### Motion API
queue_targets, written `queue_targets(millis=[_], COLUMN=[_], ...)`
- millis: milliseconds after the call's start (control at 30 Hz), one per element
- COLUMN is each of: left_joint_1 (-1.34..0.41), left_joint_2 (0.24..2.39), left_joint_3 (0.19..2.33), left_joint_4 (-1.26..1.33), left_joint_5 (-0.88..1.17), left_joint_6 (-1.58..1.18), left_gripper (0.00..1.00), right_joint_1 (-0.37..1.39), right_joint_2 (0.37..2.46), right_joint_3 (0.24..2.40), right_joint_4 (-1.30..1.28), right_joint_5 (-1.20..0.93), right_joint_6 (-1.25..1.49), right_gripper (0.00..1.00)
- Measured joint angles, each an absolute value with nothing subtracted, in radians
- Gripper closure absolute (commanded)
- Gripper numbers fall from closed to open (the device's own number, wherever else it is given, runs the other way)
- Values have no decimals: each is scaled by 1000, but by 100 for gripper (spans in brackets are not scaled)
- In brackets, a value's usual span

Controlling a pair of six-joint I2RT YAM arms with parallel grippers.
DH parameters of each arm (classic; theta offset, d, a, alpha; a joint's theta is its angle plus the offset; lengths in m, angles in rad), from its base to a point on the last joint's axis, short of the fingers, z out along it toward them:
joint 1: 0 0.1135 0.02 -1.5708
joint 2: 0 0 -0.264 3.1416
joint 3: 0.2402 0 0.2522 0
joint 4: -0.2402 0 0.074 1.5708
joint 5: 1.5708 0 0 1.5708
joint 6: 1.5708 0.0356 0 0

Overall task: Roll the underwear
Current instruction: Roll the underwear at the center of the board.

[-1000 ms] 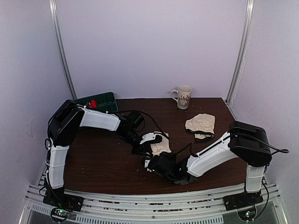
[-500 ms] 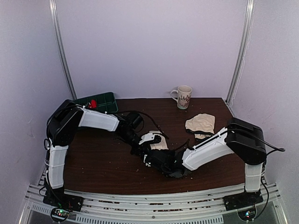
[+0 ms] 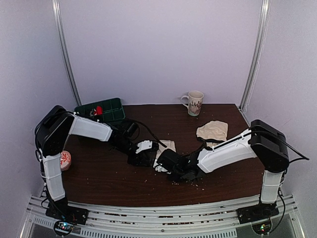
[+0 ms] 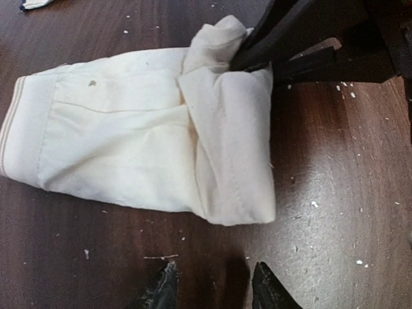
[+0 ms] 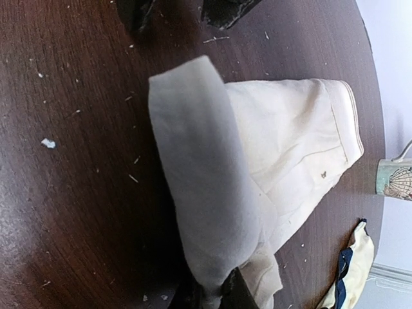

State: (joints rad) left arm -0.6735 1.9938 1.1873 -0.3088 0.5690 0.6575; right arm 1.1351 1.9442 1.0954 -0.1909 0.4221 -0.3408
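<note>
The cream underwear (image 4: 122, 141) lies flat on the brown table, one end folded over into a thick flap (image 5: 199, 174). My right gripper (image 5: 212, 293) is shut on that flap's corner and holds it lifted; its dark fingers also show in the left wrist view (image 4: 283, 38). My left gripper (image 4: 214, 293) is open and empty, its tips on the table a little short of the folded edge, not touching the cloth. In the top view the underwear (image 3: 167, 147) lies between the left gripper (image 3: 141, 157) and the right gripper (image 3: 166, 161).
A second cream underwear with dark trim (image 3: 213, 131) lies at the right back. A patterned mug (image 3: 194, 102) stands at the back edge. A green tray (image 3: 101, 109) sits back left. A small round pink dish (image 3: 64, 159) is at the left edge. Crumbs dot the table.
My left gripper has let go and drawn back to the left. My right gripper has stayed in place and closed on the folded end of the underwear.
</note>
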Motion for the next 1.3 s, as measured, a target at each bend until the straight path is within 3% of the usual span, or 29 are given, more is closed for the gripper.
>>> queue_targets(millis=[500, 933, 1300], left_joint_1=[-653, -653, -651], left_joint_2=[1765, 1631, 1610], left_joint_3=[958, 760, 717], left_joint_4=[-92, 135, 208], left_joint_5=[586, 581, 603], left_joint_6=[714, 776, 825], left_gripper=[58, 60, 59], right_joint_1=[1035, 993, 961], right_joint_2=[1976, 2022, 2045], right_joint_3=[1272, 1371, 1422], right_joint_4=[-420, -509, -559], right_joint_5=[131, -8, -99], right_joint_6=[-306, -305, -302], right_gripper=[89, 88, 88])
